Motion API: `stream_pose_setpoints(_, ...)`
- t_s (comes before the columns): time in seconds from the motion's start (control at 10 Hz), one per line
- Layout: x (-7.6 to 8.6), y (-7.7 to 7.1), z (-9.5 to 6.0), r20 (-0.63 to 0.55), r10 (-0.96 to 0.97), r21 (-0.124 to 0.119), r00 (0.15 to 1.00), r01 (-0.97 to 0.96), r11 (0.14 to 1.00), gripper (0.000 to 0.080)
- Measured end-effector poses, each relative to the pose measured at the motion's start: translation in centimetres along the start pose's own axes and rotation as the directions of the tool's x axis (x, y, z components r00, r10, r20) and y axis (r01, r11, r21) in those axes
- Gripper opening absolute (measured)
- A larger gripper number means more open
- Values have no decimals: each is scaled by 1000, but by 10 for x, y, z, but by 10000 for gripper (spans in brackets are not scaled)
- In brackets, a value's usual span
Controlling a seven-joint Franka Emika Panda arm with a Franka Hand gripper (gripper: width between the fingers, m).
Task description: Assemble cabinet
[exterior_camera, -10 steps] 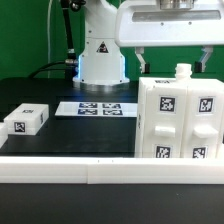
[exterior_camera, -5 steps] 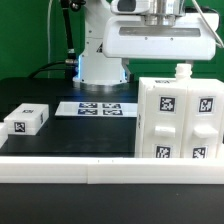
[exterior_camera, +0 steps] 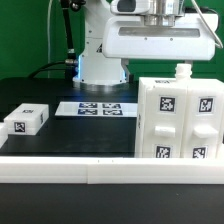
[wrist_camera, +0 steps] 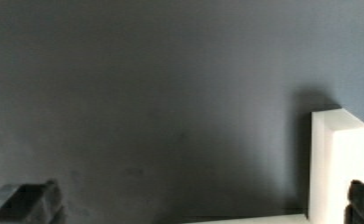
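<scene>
The cabinet (exterior_camera: 180,120), a large white box with black-and-white tags on its front, stands at the exterior view's right. My gripper (exterior_camera: 168,62) hangs behind it, empty, with the jaws wide apart. In the wrist view the gripper (wrist_camera: 193,205) looks down on dark table, and its two dark fingertips (wrist_camera: 28,200) sit at opposite edges. A white upright edge (wrist_camera: 339,165) stands next to one fingertip. I cannot tell whether it belongs to the cabinet.
A small white block with a tag (exterior_camera: 27,120) lies at the exterior view's left. The marker board (exterior_camera: 95,108) lies flat in front of the robot base (exterior_camera: 100,60). A long white border rail (exterior_camera: 90,170) runs along the front.
From one second ago, the gripper hand shifted toward the exterior view's left and fills more of the view above the cabinet. It is still moving.
</scene>
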State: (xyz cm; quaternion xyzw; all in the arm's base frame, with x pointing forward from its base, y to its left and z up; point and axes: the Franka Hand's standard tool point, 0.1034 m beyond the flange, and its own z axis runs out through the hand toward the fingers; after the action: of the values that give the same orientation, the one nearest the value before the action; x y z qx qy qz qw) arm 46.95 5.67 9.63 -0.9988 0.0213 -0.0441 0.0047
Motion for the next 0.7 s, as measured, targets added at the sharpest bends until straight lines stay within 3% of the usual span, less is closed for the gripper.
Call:
stream_pose_setpoints(0.3,-15,81,15,0,-32,-16,999,32,999,797)
stream_pose_setpoints(0.4,-17,101,18,5,-36,-22,999,36,999,797)
stream_pose_setpoints(0.5,-18,114,19,8,-40,-25,999,40,999,797)
stream_pose_setpoints(0.7,-19,127,19,9,-39,-29,999,39,999,797)
